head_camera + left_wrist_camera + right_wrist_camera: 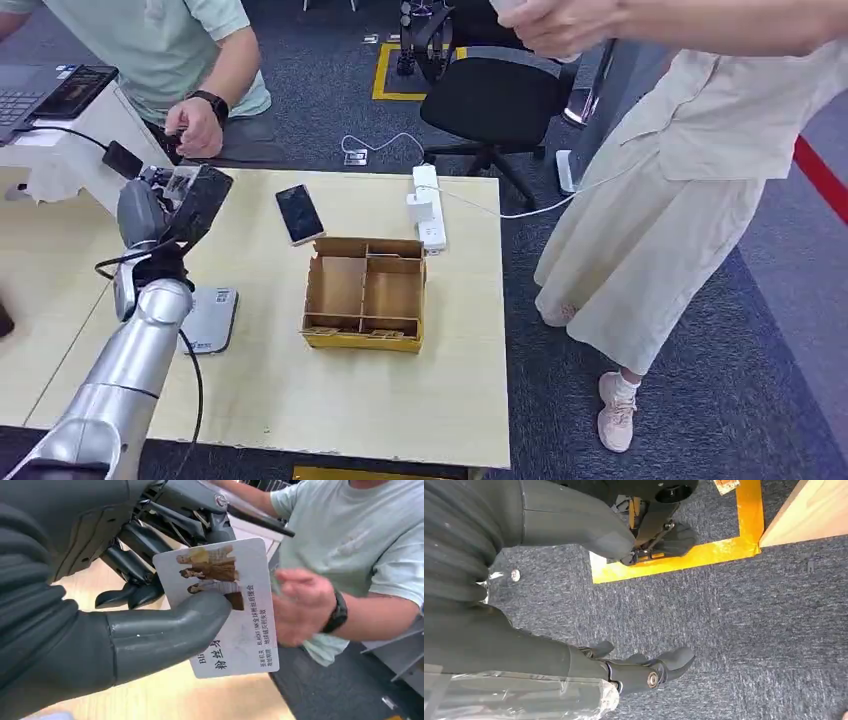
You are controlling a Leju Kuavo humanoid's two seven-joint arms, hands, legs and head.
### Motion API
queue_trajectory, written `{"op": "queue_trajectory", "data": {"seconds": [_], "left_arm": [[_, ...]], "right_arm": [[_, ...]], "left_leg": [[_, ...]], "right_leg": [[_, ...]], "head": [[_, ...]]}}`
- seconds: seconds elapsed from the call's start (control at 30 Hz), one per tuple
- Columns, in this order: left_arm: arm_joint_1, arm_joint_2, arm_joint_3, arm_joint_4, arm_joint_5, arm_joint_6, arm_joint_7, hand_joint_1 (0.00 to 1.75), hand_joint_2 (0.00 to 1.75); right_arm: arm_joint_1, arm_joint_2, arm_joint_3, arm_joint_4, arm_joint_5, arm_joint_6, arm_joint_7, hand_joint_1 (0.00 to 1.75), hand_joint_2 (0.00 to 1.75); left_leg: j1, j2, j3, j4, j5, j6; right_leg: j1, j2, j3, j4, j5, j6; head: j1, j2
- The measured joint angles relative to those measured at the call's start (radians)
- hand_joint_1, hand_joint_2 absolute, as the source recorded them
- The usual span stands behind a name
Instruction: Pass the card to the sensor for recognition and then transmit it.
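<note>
The left hand (150, 605) pinches the white printed plastic card (225, 610) between thumb and fingers, raised over the table's far-left corner toward a seated person's reaching hand (300, 605). This appears to be the hand-over step; next, release once the person grips. The right hand (624, 665) hangs over grey carpet, fingers loosely apart and holding nothing.

Silver left arm (120, 380), black cable, grey ribbed cover, dark fingers (135, 565).

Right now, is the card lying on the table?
No, the left hand holds the card up, thumb pressed on its face, near a seated person's hand.
</note>
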Motion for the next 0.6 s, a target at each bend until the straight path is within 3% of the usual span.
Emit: {"op": "queue_trajectory", "data": {"seconds": [0.23, 0.6], "left_arm": [[-0.063, -0.001, -0.002, 0.073, -0.037, 0.064, 0.005, 1.75, 1.75], [-0.086, 0.049, 0.007, 0.117, -0.08, 0.101, 0.026, 1.75, 1.75]], "right_arm": [[0.0, 0.0, 0.0, 0.005, -0.005, -0.001, 0.005, 0.0, 1.75], [-0.001, 0.0, 0.001, 0.007, -0.007, -0.002, 0.01, 0.0, 1.75]], "left_leg": [[0.0, 0.0, 0.0, 0.0, 0.0, 0.0], [0.0, 0.0, 0.0, 0.0, 0.0, 0.0]], "right_leg": [[0.0, 0.0, 0.0, 0.0, 0.0, 0.0], [0.0, 0.0, 0.0, 0.001, 0.0, 0.0]], "head": [[0.0, 0.0], [0.0, 0.0]]}}
